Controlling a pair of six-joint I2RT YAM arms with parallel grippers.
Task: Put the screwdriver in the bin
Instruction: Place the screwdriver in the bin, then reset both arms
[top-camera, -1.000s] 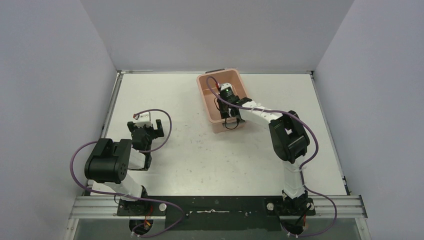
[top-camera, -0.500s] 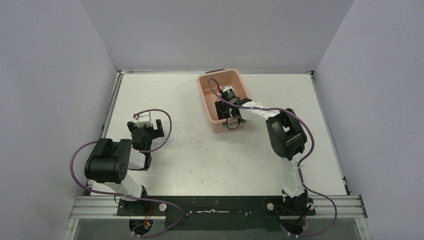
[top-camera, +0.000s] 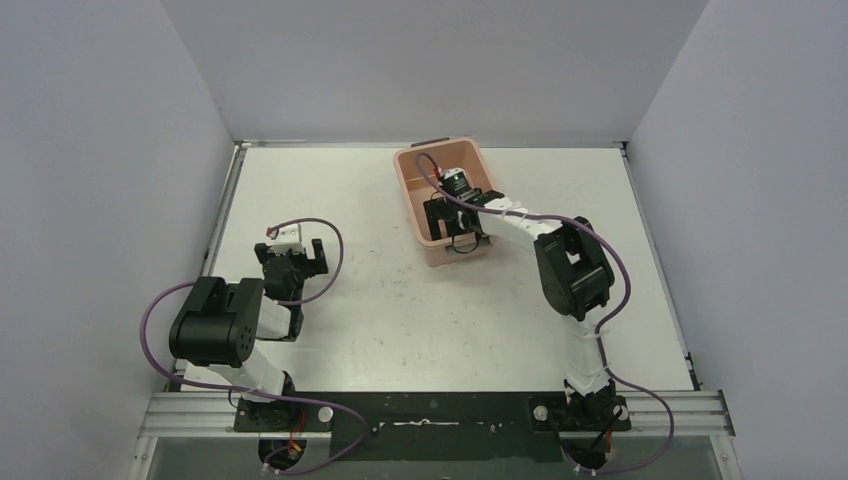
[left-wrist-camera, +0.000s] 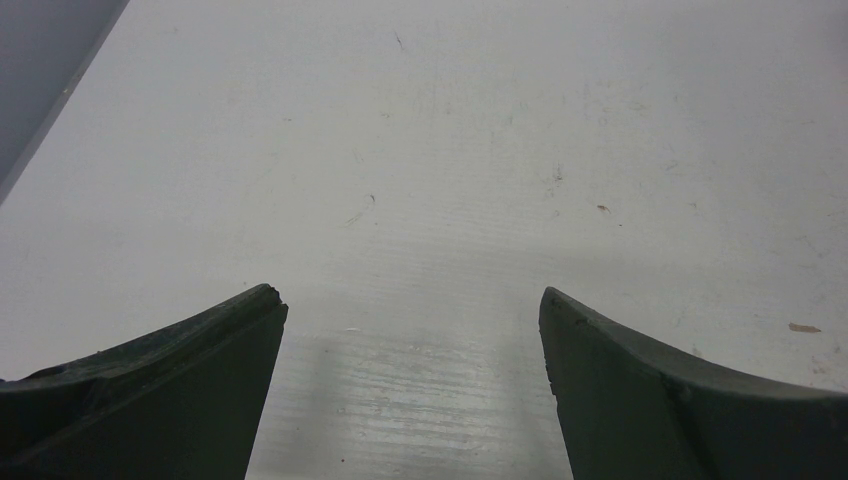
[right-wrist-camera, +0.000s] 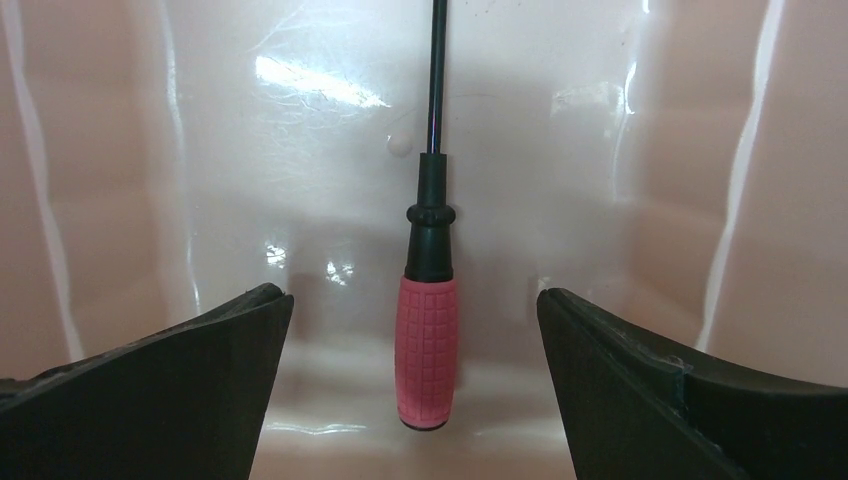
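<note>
The left gripper (left-wrist-camera: 410, 310) stays spread wide above the table (left-wrist-camera: 450, 120). Farther off, the right gripper (right-wrist-camera: 408, 293) has edged left inside the bin (top-camera: 412, 195), fingers wide apart, with the screwdriver (right-wrist-camera: 427, 345) lying loose on the bin's floor between them.

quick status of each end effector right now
Left end effector: open, holding nothing.
Right end effector: open inside the bin, the screwdriver untouched between its fingers.
</note>
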